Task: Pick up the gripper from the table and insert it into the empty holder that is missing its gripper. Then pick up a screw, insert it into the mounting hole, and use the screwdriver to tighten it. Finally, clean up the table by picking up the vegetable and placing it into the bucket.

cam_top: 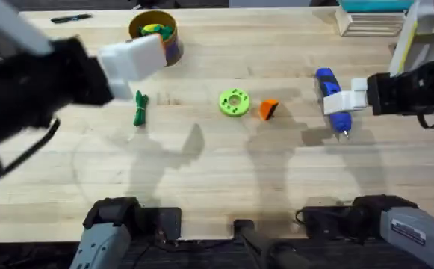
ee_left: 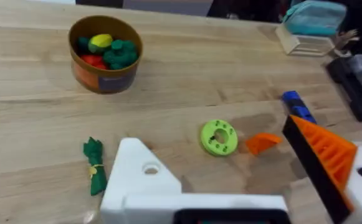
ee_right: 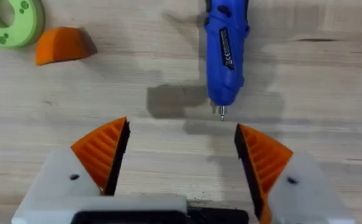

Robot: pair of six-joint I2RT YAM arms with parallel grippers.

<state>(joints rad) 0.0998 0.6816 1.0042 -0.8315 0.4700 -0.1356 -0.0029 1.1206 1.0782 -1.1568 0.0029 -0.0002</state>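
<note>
Orange gripper (cam_top: 269,109) lies on table (cam_top: 202,164) centre-right of overhead frame, just right of green disc (cam_top: 234,102). Right gripper (ee_right: 177,158) released over screwdriver (cam_top: 332,99), probably nearer. Left gripper (ee_left: 243,180): one pad missing, spread wide.

I see the table (cam_top: 224,172) carrying the bucket (cam_top: 157,33), vegetable (cam_top: 140,108), green disc (cam_top: 234,102), orange gripper (cam_top: 268,109) and screwdriver (cam_top: 333,101).

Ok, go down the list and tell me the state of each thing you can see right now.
Orange fingertip: loose on the table, not mounted.
Blue screwdriver: lying flat, not held.
Green vegetable: on the table, outside the bucket.
Bucket: upright, toys inside.
Green disc: flat on the table.
Right gripper: open, empty.
Left gripper: one orange pad missing.
</note>
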